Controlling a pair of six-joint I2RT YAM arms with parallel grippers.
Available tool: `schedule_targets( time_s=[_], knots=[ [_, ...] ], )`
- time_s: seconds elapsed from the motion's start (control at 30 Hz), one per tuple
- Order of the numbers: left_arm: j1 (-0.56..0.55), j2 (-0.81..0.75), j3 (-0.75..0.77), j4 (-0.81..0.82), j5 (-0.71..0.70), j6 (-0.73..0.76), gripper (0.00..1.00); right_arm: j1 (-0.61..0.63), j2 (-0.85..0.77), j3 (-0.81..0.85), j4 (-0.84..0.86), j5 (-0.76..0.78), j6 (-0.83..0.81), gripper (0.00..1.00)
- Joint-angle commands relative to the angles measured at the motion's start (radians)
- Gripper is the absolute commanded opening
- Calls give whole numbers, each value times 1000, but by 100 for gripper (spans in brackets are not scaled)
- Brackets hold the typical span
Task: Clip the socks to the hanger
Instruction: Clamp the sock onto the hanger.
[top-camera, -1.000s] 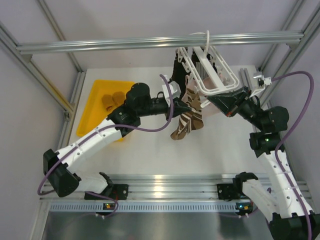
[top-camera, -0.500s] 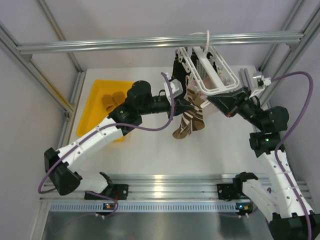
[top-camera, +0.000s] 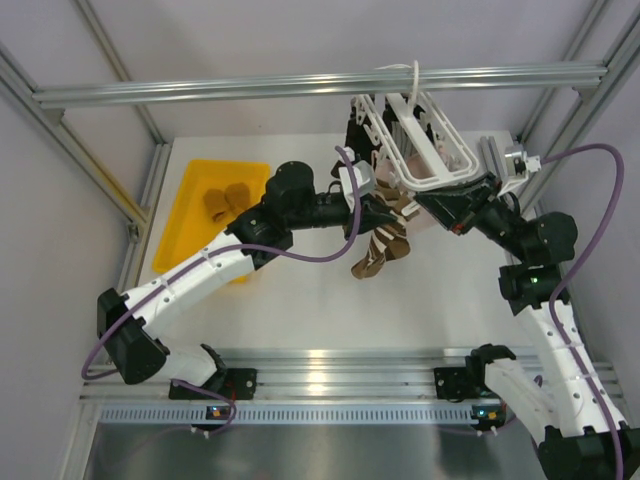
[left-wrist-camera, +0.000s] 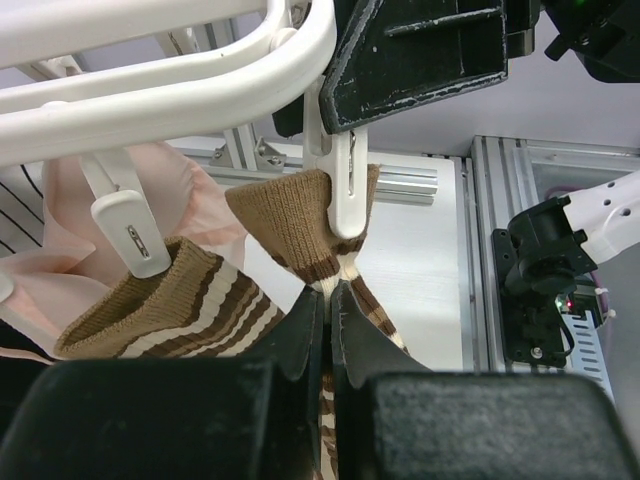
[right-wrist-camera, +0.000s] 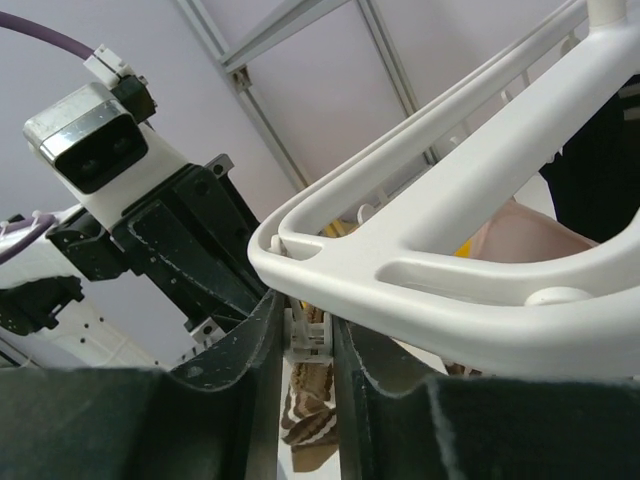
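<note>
The white hanger (top-camera: 415, 140) hangs from the aluminium bar. My left gripper (top-camera: 385, 212) is shut on a brown sock with cream stripes (top-camera: 378, 245), just under the hanger. In the left wrist view the gripper (left-wrist-camera: 328, 295) pinches this sock (left-wrist-camera: 285, 215) right below a white clip (left-wrist-camera: 345, 190), and the cuff sits in that clip. A second striped sock (left-wrist-camera: 170, 300) and a pale pink sock (left-wrist-camera: 215, 195) hang from nearby clips. My right gripper (right-wrist-camera: 305, 335) is slightly open around the top of a clip under the hanger's frame (right-wrist-camera: 450, 230). It also shows in the top view (top-camera: 428, 205).
A yellow tray (top-camera: 190, 215) at the back left holds mustard socks (top-camera: 225, 198). A black sock (top-camera: 352, 140) hangs on the hanger's far left side. The aluminium bar (top-camera: 200, 90) crosses above the table's back. Metal rails (top-camera: 330, 375) run along the near edge.
My left arm has moved right and up with the striped sock, bringing its cuff under the hanger's near clips. The right arm has stayed at the hanger.
</note>
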Motion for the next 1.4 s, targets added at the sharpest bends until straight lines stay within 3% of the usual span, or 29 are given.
schedule_targets(
  time_s=[0.0, 0.1, 0.4, 0.73, 0.9, 1.23, 1.37],
  knots=[
    [-6, -12, 45, 73, 5, -10, 0, 10, -8, 38, -30, -3, -47, 23],
    [-6, -17, 42, 72, 6, -9, 0, 10, -11, 48, -63, 9, -60, 39],
    [-4, -29, 39, 41, -21, 0, 0, 7, -46, 58, -135, 11, -97, 63],
    [52, -112, -15, -24, -58, -36, 0, 7, -235, -16, -341, -81, -235, 60],
    [140, -160, -39, -34, -41, -89, 0, 7, -334, -24, -457, -51, -281, 59],
    [244, -212, -90, -54, 0, -123, 0, 7, -275, 41, -455, 81, -375, 56],
    [299, -216, -102, -60, 25, -140, 0, 7, -230, 59, -393, 63, -373, 56]
  ],
)
